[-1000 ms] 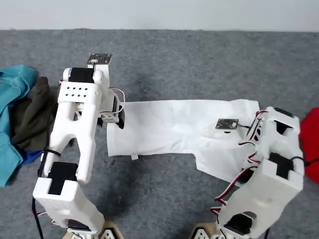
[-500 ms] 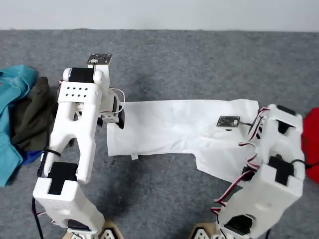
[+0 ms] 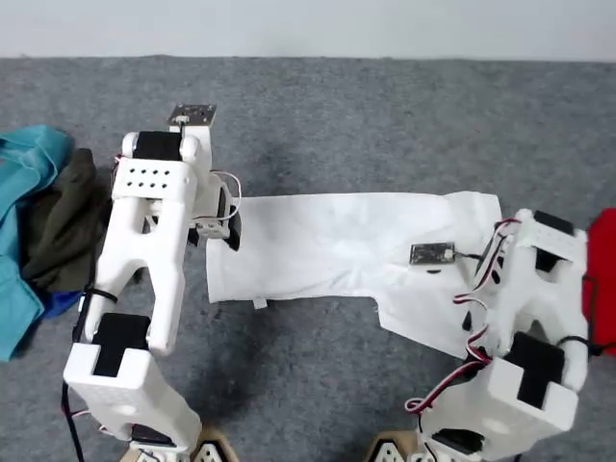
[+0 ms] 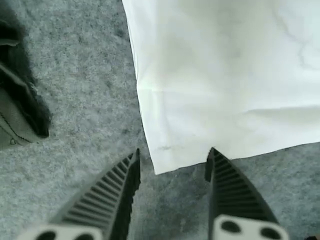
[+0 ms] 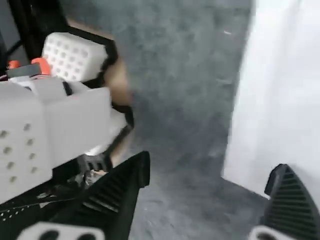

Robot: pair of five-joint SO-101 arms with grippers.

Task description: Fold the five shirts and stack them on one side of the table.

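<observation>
Soft, even light falls from above; the left arm [image 3: 144, 260] casts faint shadows (soft-edged) on the worktop [image 3: 385, 125]; the white shirt [image 3: 327, 241] glares.

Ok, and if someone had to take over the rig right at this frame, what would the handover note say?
Left gripper: open, empty, over a corner at the white shirt's left edge.
Right gripper: open, empty, above the table by the white shirt's right side.
Things: white shirt folded in half lengthwise mid-table; teal shirt and dark shirt heaped at the left edge; red shirt at the right edge.
Done: no folded stack visible.
Left: finish folding the white shirt, then fold the others, and stack them on one side.
</observation>
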